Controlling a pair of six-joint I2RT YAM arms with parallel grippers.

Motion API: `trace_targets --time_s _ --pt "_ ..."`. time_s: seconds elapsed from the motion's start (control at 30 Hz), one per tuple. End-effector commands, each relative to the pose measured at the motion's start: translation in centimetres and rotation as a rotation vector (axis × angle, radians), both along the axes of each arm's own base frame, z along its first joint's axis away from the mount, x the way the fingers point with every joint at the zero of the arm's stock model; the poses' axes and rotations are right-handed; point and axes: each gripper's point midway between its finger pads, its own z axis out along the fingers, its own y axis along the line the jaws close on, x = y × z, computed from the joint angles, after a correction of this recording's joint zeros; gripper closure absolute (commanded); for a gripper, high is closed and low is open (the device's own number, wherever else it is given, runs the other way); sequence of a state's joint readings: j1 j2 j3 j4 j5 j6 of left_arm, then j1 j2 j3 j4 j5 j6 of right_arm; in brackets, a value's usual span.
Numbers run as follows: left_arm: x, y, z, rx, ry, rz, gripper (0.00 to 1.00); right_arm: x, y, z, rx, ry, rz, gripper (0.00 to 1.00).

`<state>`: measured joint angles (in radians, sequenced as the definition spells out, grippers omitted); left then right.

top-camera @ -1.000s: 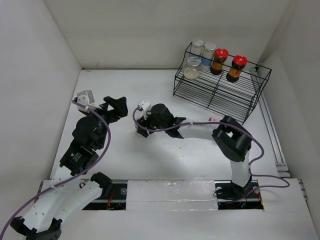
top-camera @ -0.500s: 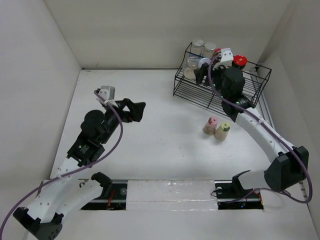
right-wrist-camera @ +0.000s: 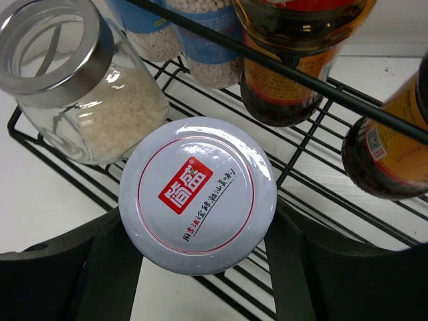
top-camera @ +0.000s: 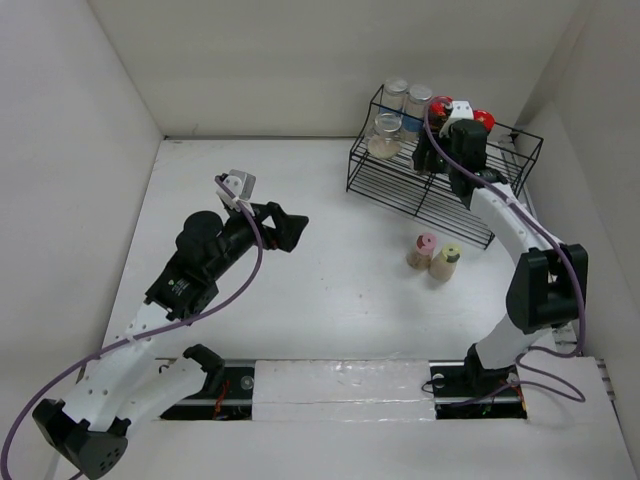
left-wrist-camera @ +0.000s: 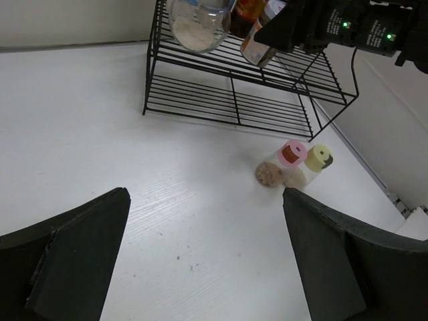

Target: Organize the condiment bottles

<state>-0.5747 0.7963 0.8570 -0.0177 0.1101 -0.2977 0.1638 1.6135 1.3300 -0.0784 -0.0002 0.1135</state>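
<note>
Grips white-lidded jar (right-wrist-camera: pixel 197 194) in right claw (top-camera: pixel 431 156), left claw (left-wrist-camera: pixel 204 200) spread — best set level on rack (top-camera: pixel 450 205) beside wide jar (right-wrist-camera: pixel 80 87), clear of 2 amber bottles (right-wrist-camera: pixel 294 60).

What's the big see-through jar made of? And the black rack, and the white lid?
The wide jar looks like clear glass, maybe plastic: pale grains show through it, and its rim is shiny silver metal. The rack looks like thin metal wire coated black. The white lid is smooth and glossy, probably painted metal or plastic.
</note>
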Motion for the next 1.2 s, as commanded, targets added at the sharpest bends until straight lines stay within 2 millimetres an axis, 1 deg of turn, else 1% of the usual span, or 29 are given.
trace_targets --time_s 0.0,0.03,0.07,0.1,0.17,0.2,0.23,0.27,0.3,0.33,0.37,0.4,0.47,0.5,0.53,0.63,0.67,0.7,0.77,0.87,0.9,0.93,0.97,1.0,1.03,1.07,1.1,1.13,1.17 --pt "-0.3 -0.3 2.6 -0.027 -0.080 -0.033 0.05 2.5 0.8 8.2 0.045 -0.219 0.026 0.52" --pt "-0.5 -0.4 2.6 -0.027 -0.080 -0.043 0.05 2.8 0.5 7.6 0.038 -0.199 0.010 0.52" --pt "-0.5 -0.5 2.6 -0.027 -0.080 -0.044 0.05 3.2 0.3 8.1 0.023 -0.203 0.001 0.52" --pt "-0.4 -0.5 2.8 -0.032 -0.088 -0.044 0.05 3.7 0.1 7.0 0.006 -0.175 -0.011 0.52" --pt "-0.7 -0.7 2.8 -0.033 -0.087 -0.062 0.04 3.7 0.6 6.3 -0.023 -0.154 -0.026 0.51" --pt "-0.7 -1.0 2.5 -0.029 -0.079 -0.079 0.04 4.0 0.5 6.1 -0.038 -0.151 -0.035 0.49" --pt "-1.0 -1.3 2.8 -0.035 -0.087 -0.101 0.04 4.1 0.9 5.7 -0.043 -0.138 -0.032 0.47" --pt "-1.7 -2.0 2.8 -0.038 -0.085 -0.158 0.03 4.0 1.0 5.4 -0.051 -0.129 -0.043 0.46" --pt "-2.0 -2.3 3.1 -0.037 -0.104 -0.185 0.03 4.0 0.9 5.4 -0.054 -0.129 -0.054 0.41" --pt "-2.2 -2.5 3.3 -0.042 -0.112 -0.204 0.03 4.0 0.9 5.4 -0.054 -0.129 -0.054 0.40" --pt "-2.6 -2.8 3.3 -0.044 -0.112 -0.232 0.03 4.2 0.7 5.0 -0.060 -0.120 -0.065 0.40" --pt "-2.6 -2.8 3.3 -0.044 -0.112 -0.232 0.03 4.0 1.1 4.7 -0.062 -0.110 -0.055 0.40" --pt "-2.6 -2.8 3.3 -0.044 -0.112 -0.232 0.03 4.0 1.2 4.7 -0.062 -0.110 -0.055 0.35" --pt "-2.2 -2.5 3.3 -0.042 -0.112 -0.205 0.01 3.9 1.1 4.5 -0.064 -0.101 -0.055 0.33" --pt "-2.2 -2.5 3.3 -0.042 -0.112 -0.205 0.01 3.9 1.1 4.5 -0.064 -0.101 -0.055 0.29" --pt "-2.2 -2.3 3.6 -0.046 -0.121 -0.192 0.01 3.8 1.1 4.3 -0.067 -0.092 -0.055 0.24" --pt "-2.3 -2.0 3.8 -0.050 -0.129 -0.182 0.01 3.5 1.0 4.8 -0.065 -0.097 -0.055 0.19" --pt "-2.2 -1.9 3.8 -0.050 -0.129 -0.172 0.01 3.1 1.0 5.9 -0.060 -0.117 -0.056 0.15" --pt "-1.9 -1.8 3.8 -0.049 -0.129 -0.157 0.01 2.7 0.9 7.1 -0.055 -0.140 -0.057 0.07" --pt "-1.5 -1.4 3.6 -0.052 -0.114 -0.122 0.01 0.9 0.2 10.9 -0.047 -0.211 -0.090 0.02" --pt "-1.4 -1.3 3.6 -0.051 -0.114 -0.112 0.01 0.1 -0.2 10.8 -0.051 -0.208 -0.102 0.02" --pt "-1.3 -1.1 3.4 -0.053 -0.101 -0.098 0.01 -1.6 -0.3 13.0 -0.039 -0.254 -0.106 0.02" --pt "-0.9 -0.8 3.4 -0.059 -0.096 -0.067 0.01 -2.6 -0.1 13.6 -0.024 -0.267 -0.117 0.03" --pt "-0.8 -0.5 3.2 -0.054 -0.088 -0.052 0.01 -3.8 0.1 12.1 -0.024 -0.239 -0.120 0.05" --pt "-0.6 -0.3 2.9 -0.047 -0.078 -0.035 0.03 -5.7 0.0 13.6 0.013 -0.279 -0.132 0.11" --pt "-0.4 -0.1 2.9 -0.053 -0.073 -0.016 0.03 -6.8 0.0 12.9 0.026 -0.270 -0.148 0.17" --pt "-0.1 0.4 2.6 -0.045 -0.064 0.016 0.04 -8.0 0.4 12.0 0.038 -0.256 -0.172 0.26" --pt "0.2 0.8 2.3 -0.047 -0.047 0.047 0.04 -10.0 0.1 9.4 0.056 -0.218 -0.185 0.44" --pt "0.2 0.8 2.8 -0.052 -0.055 0.048 0.04 -11.1 0.1 7.6 0.054 -0.179 -0.190 0.51"
